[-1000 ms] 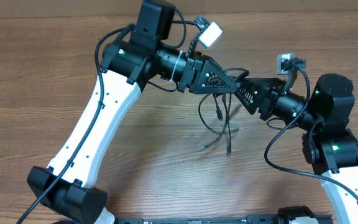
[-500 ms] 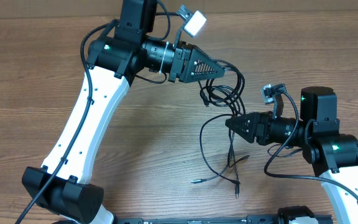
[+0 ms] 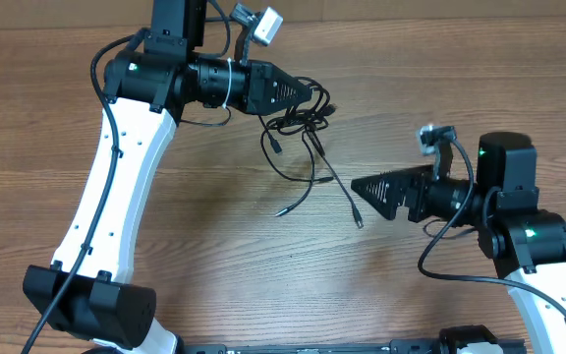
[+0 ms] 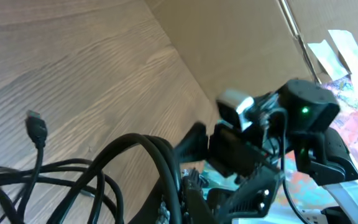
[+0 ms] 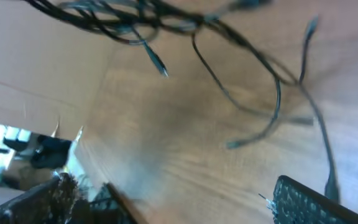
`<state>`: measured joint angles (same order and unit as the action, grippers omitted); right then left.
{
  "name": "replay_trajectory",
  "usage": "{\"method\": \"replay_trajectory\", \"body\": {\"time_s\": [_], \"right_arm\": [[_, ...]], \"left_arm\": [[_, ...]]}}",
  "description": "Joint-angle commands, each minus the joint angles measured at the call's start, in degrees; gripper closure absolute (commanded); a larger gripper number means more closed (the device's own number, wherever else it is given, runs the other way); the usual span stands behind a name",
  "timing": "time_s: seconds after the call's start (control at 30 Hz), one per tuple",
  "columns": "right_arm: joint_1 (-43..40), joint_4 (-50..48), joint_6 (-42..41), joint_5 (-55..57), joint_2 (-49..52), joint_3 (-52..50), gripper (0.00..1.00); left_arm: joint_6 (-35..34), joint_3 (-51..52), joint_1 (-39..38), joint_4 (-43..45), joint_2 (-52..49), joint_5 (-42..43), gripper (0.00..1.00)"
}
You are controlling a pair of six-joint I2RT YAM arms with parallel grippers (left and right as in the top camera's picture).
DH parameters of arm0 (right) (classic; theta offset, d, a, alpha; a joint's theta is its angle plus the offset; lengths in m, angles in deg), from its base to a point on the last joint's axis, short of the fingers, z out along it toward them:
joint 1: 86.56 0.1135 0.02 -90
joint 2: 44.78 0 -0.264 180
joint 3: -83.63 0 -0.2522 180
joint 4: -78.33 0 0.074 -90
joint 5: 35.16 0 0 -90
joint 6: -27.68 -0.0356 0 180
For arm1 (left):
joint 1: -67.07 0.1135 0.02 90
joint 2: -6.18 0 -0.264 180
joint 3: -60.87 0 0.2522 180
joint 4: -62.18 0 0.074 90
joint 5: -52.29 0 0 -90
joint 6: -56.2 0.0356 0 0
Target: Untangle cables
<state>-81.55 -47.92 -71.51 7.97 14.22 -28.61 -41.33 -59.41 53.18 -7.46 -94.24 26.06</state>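
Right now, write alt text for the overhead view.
The left tool grips a tangled bunch of thin black cables over a wooden table, their plug ends trailing loose. The right tool stands open nearby, holding nothing.

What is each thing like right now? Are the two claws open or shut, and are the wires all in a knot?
left gripper: shut on the cables, holding the bunch.
right gripper: open, empty, apart from the cables.
cables: tangled in a bunch at the left gripper, loose ends trailing down toward the table.
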Motion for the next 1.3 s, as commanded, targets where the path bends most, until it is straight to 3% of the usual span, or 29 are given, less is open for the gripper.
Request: {"method": "replay_trajectory", "body": {"time_s": [0.0,0.13,0.3,0.4,0.47,0.53,0.57,0.6,0.67,0.8,1.0,1.07,1.1,1.13,1.27], "right_arm": [[0.3,-4.9,9.0,0.3,-0.4,0.4,0.04],[0.3,-9.4,27.1,0.3,-0.3,0.4,0.09],[0.3,-9.3,30.7,-4.1,0.0,0.4,0.13],[1.1,-9.3,30.7,-4.1,1.5,0.4,0.18],[2.2,-9.3,30.7,-5.0,2.2,0.4,0.31],[3.5,-8.8,30.7,-5.1,2.6,0.4,0.52],[4.4,-8.1,30.7,-5.1,2.8,0.4,0.80],[4.7,-7.4,30.6,-5.1,2.8,0.4,0.96],[4.9,-5.7,30.1,-5.1,2.8,0.4,0.96],[4.9,0.2,30.0,-6.3,2.4,0.4,0.96],[4.9,-0.8,25.0,-9.9,-3.5,0.5,0.96],[4.9,-8.5,18.7,-9.8,-8.9,0.5,0.96],[4.9,-12.4,15.5,-9.8,-11.1,0.5,0.96],[4.9,-17.2,12.4,-9.8,-13.4,0.5,0.96],[4.9,-34.6,1.7,-8.0,-18.3,0.5,0.96]], "left_arm": [[0.2,-0.8,-2.0,-0.8,0.2,3.8,0.96],[0.2,-0.8,-5.1,-0.7,0.2,9.4,0.96],[-0.9,-0.8,-8.9,2.3,0.2,10.3,0.96],[-3.8,-0.8,-10.3,7.1,0.2,15.8,0.96],[-4.8,-0.8,-10.9,8.4,0.2,15.7,0.96],[-4.9,-0.8,-10.9,8.6,0.2,15.7,0.96],[-5.0,-0.8,-10.9,8.6,0.2,15.7,0.96],[-4.9,-0.8,-10.9,8.6,0.2,15.3,0.96],[-4.9,-0.8,-10.8,8.6,0.2,13.7,0.96],[-4.7,-0.8,-9.5,7.0,0.2,3.8,0.96],[-4.3,-0.8,-7.9,-5.6,0.2,-30.8,0.96],[-4.3,-0.8,-7.9,-11.1,0.2,-41.6,0.78],[-4.3,-0.8,-7.9,-12.9,0.2,-44.5,0.53],[-4.3,-0.8,-7.9,-14.9,0.2,-47.2,0.37],[-4.3,-0.8,-7.9,-19.6,0.2,-50.8,0.21]]}}
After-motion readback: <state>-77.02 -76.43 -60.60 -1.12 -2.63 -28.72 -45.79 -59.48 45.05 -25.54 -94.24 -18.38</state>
